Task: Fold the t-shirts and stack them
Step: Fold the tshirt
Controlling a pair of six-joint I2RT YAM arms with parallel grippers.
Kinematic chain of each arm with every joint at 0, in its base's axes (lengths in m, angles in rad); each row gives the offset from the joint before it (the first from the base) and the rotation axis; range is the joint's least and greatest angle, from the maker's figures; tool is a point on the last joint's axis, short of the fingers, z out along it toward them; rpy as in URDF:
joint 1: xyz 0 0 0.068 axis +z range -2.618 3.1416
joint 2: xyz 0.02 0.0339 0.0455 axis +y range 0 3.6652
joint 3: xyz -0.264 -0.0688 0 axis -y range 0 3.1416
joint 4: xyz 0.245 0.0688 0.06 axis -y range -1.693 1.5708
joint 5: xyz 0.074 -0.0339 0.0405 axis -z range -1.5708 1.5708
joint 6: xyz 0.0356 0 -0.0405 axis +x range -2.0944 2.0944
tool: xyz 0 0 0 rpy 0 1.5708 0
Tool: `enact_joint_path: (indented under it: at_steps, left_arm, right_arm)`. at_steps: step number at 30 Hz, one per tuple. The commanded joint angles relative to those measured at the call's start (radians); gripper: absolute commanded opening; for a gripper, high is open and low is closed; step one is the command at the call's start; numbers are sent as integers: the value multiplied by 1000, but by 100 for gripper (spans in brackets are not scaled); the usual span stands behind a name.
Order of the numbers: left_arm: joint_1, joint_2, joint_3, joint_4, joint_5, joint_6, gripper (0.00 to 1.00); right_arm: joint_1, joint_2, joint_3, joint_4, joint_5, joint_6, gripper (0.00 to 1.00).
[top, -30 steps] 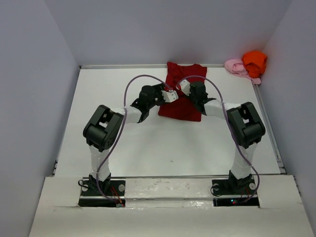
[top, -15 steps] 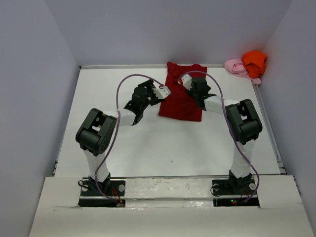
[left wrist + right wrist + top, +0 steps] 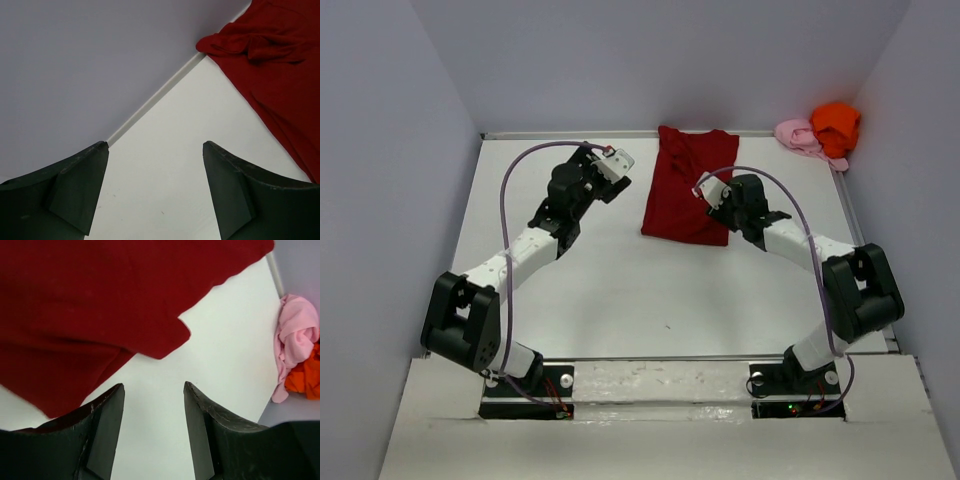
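Note:
The dark red t-shirt lies folded into a long strip at the back middle of the white table. My left gripper is open and empty over bare table to the left of it; in the left wrist view the red cloth lies up right. My right gripper is open and empty at the shirt's right edge; the right wrist view shows bare table between the fingers and red cloth up left. The pink t-shirt and orange t-shirt lie bunched in the back right corner.
Grey walls enclose the table on the left, back and right. A raised rail runs along the back edge. The right wrist view shows the pink bundle and orange bundle against the right wall.
Both grippers were together over the red shirt. The left arm has swung out left toward the back of the table. The right gripper has drawn back to the shirt's right edge.

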Motion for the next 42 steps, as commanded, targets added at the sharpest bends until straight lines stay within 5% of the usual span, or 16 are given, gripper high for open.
enact_joint_path:
  at_steps: [1, 17, 26, 33, 42]
  left_arm:
    - [-4, -41, -19, -84, 31, -95, 89]
    - [-14, -65, -34, -107, 43, -201, 89]
    - [-21, -65, -43, -102, 60, -207, 89]
    - [-28, -38, -42, -102, 63, -210, 89]
    - [-31, -23, -40, -101, 59, -212, 89]
  right_arm:
    - [5, -52, -39, -90, -120, 29, 55]
    - [5, 80, -48, -145, -213, 43, 46]
    - [5, 107, -24, -179, -245, 42, 32]
    - [5, 86, -4, -211, -224, 39, 1]
    - [5, -49, -42, -305, -242, 20, 0]
